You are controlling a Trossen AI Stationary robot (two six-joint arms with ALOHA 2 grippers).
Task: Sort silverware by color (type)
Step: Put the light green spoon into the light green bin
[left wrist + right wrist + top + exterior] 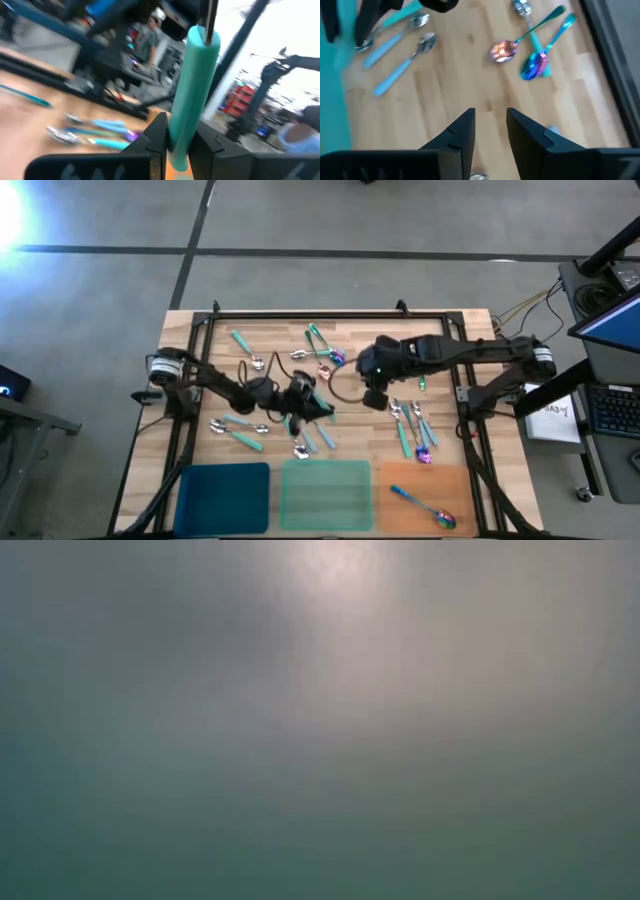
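Sorting has barely begun — only one iridescent spoon [430,508] lies on the orange tray [465,480] at five o'clock, while the left gripper [177,142] pinches a teal-handled spoon [192,85] near centre and the right gripper [490,132], fingers spread, hangs empty over the scattered spoons [412,425].
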